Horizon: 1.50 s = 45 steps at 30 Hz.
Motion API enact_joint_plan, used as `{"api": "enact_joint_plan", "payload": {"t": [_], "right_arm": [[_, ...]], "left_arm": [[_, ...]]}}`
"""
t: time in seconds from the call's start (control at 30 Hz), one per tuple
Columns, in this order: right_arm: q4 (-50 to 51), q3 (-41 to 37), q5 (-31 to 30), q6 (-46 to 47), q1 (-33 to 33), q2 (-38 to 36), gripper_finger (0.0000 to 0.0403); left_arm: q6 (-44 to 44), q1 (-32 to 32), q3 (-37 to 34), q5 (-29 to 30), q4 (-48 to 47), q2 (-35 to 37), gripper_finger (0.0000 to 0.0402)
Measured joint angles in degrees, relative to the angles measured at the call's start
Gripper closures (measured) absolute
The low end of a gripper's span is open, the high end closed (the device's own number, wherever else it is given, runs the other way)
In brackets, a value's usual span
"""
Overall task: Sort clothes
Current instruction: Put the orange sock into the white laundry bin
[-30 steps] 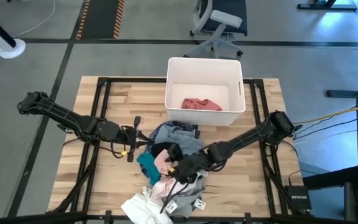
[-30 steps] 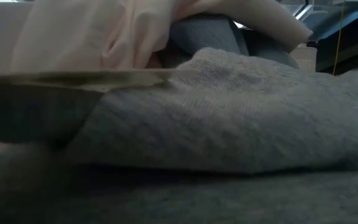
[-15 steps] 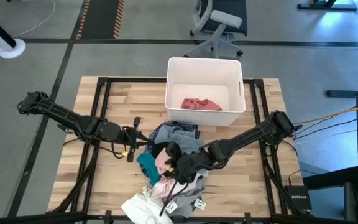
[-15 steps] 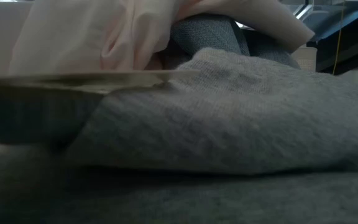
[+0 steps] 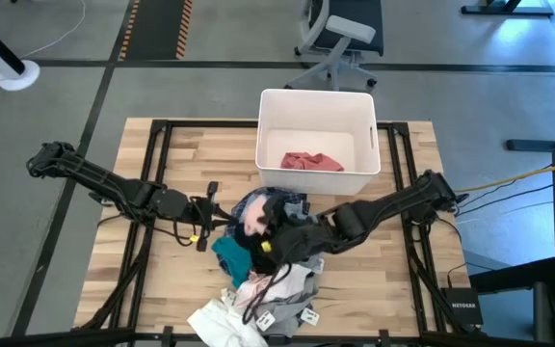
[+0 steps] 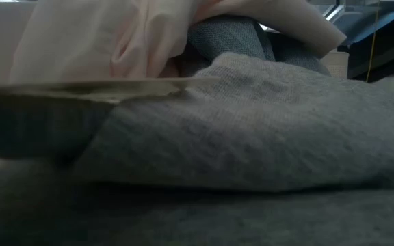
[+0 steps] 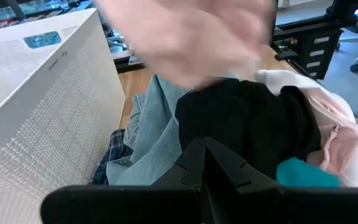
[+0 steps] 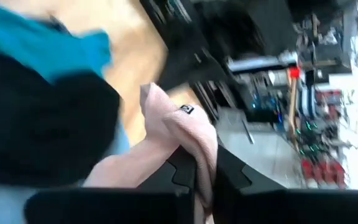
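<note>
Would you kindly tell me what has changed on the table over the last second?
The right gripper closed its jaws on the pink garment and carried it off the pile toward the white bin. The left gripper, shut beside the pile, and the red garment in the bin stayed put.

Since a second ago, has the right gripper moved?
Yes. The right gripper, shut on the pink garment, has moved toward the bin.

Low view mostly blocked by grey fabric [image 6: 252, 150] and pink cloth [image 6: 101, 41]; left wrist's pink garment [image 7: 185, 37] motion-blurred.
</note>
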<state>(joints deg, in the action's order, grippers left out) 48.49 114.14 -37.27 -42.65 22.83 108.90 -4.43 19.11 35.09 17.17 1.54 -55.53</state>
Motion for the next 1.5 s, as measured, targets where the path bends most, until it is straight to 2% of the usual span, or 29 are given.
{"api": "enact_joint_plan", "payload": {"t": [0.13, 0.33, 0.7, 0.9, 1.17, 1.5], "right_arm": [[6.6, 3.9, -1.3, 0.4, -2.6, 0.0, 0.0361], [13.0, 6.3, -1.3, 1.7, -8.2, -0.1, 0.0381], [15.7, 6.3, 0.8, 3.2, -20.3, -0.3, 0.0365], [16.3, 6.3, 4.3, 6.4, -27.4, -0.7, 0.0364], [16.4, 6.2, 16.3, 11.2, -34.5, -0.6, 0.0364], [17.4, 6.2, 17.7, 14.2, -36.7, -0.1, 0.0356]], "left_arm": [[0.0, 0.0, 0.0, 0.0, -0.1, 0.0, 0.0402], [0.0, 0.0, 0.0, 0.0, -0.1, 0.0, 0.0402], [0.1, 0.0, 0.0, 0.0, -1.3, 0.0, 0.0402], [0.1, 0.0, 0.0, 0.0, -1.4, 0.0, 0.0402], [0.1, 0.0, 0.0, 0.0, -1.4, 0.0, 0.0402], [0.1, 0.0, 0.0, 0.0, -1.4, 0.0, 0.0402]]}}
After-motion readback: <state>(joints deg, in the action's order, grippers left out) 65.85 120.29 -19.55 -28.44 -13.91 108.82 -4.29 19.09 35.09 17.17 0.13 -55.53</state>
